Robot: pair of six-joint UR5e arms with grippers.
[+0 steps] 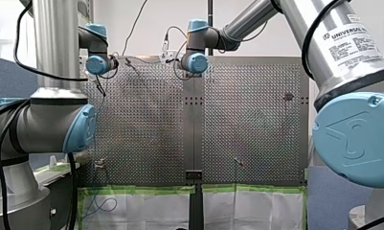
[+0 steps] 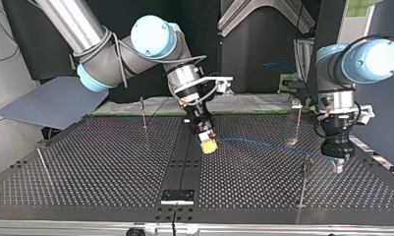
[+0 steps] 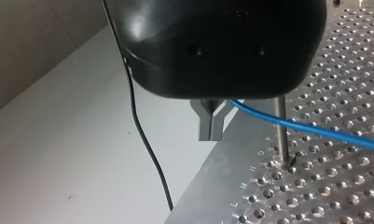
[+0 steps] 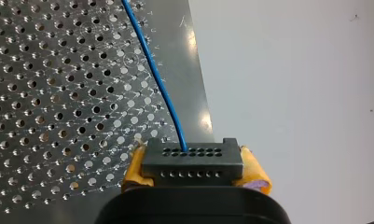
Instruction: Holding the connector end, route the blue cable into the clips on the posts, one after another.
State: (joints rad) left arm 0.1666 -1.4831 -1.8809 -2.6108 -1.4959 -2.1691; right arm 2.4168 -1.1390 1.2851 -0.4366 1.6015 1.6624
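Holes cover the big grey table (image 2: 111,162), and thin metal posts stand up from it. My right pincer (image 2: 208,143) is closed tight on the black connector (image 4: 191,161), with a yellow pad on each side of it. It holds the connector just above the middle of the table.

The blue cable (image 2: 263,143) comes out of the connector. It runs through the air in a long low line, over to my left pincer (image 3: 210,126). That pincer hangs low near the table's edge. Its two metal fingers look pressed together, and the cable comes out from between them. So I think it is pinching the cable, though I cannot see the pinch itself.

I think the job is only at its start. The cable passes close by the top of the near post (image 2: 304,187), just beside my left pincer. I cannot tell if it sits in that clip. The back post (image 2: 298,123) is near the cable, and I see cable up at its top. The middle post (image 2: 144,115) and the corner post (image 2: 41,160), at the top view's left, are well apart from the cable. I think those clips are both left to do, one after another.
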